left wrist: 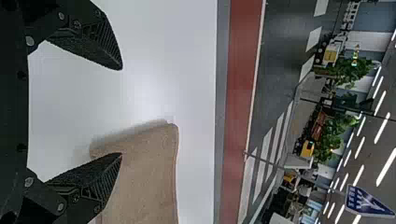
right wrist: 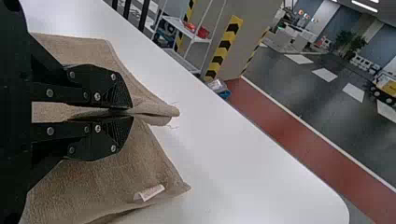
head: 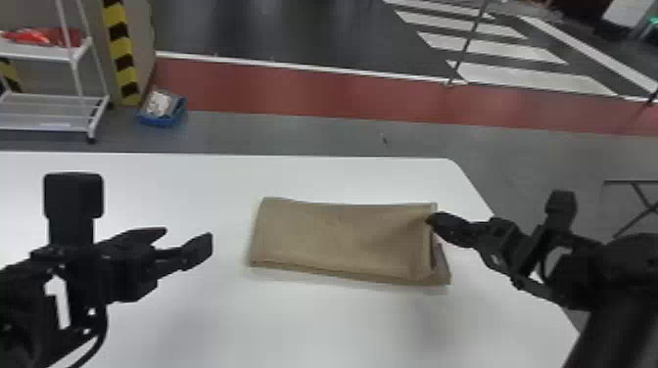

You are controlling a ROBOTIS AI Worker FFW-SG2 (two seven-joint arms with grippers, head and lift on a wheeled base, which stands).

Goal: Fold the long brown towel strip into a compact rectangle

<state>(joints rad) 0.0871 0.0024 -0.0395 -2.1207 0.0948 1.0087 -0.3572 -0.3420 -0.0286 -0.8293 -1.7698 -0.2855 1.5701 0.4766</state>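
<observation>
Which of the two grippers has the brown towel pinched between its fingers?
The right gripper, closed on the towel at its right end. The left gripper is open and empty, left of the towel.

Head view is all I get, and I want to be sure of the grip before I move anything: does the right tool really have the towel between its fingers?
Observer: Yes. In the right wrist view, the right tool has its two fingers closed on a pinched fold of the towel.
Operator: Does that fold end at the fingertips?
Observer: No, it runs on past them, with a few loose threads at its end.
Operator: Anything attached near a corner?
Observer: Yes, a small white tag sits close to one corner.
</observation>
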